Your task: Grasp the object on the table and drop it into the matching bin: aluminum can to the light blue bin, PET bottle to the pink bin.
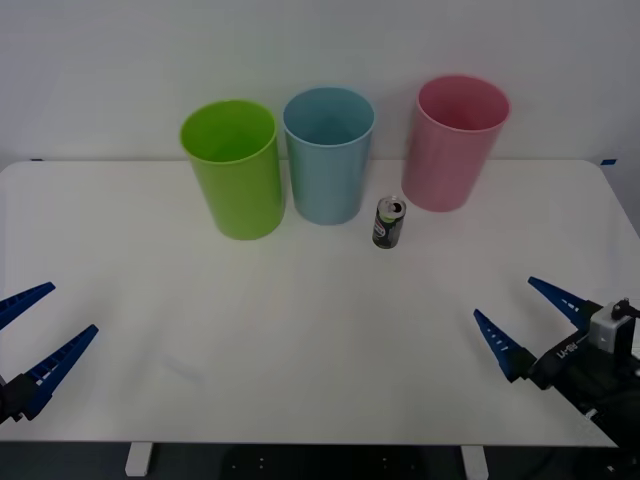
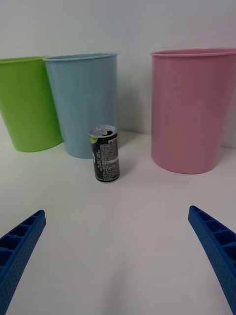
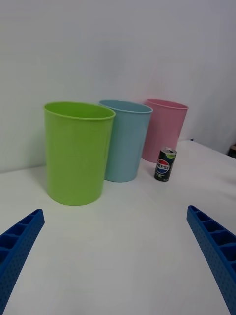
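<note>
A small dark aluminum can (image 1: 388, 222) with a silver top stands upright on the white table (image 1: 300, 340), just in front of the gap between the light blue bin (image 1: 328, 154) and the pink bin (image 1: 456, 142). The right wrist view has the can (image 2: 105, 153) ahead, flanked by the light blue bin (image 2: 84, 103) and the pink bin (image 2: 194, 108). From the left wrist the can (image 3: 165, 164) sits farther off, in front of the pink bin (image 3: 164, 128) and beside the light blue bin (image 3: 127, 139). My right gripper (image 1: 522, 318) hangs open near the table's front right. My left gripper (image 1: 42, 322) is open at the front left.
A lime green bin (image 1: 234, 167) stands left of the light blue one, all three in a row at the back of the table. A plain white wall rises behind them. Bare tabletop lies between the grippers and the bins.
</note>
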Motion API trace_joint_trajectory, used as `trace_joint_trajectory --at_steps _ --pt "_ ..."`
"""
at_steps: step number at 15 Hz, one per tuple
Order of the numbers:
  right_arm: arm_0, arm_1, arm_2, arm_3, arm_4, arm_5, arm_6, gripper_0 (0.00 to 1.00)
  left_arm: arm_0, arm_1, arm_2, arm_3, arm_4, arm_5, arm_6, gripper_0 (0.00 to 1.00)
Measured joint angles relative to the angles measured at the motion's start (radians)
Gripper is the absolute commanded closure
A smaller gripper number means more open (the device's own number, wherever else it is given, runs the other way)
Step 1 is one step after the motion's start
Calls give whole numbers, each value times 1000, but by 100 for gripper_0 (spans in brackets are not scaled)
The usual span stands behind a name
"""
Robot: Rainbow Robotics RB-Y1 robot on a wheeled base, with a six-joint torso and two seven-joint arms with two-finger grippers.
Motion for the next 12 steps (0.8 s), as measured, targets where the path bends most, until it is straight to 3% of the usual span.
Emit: trace_joint_trajectory --at_steps 7,12 --pt "-66 105 46 5 133 116 -13 0 0 0 0 0 0 0 0 0" --pt "-167 146 50 124 184 113 -5 0 0 0 0 0 0 0 0 0"
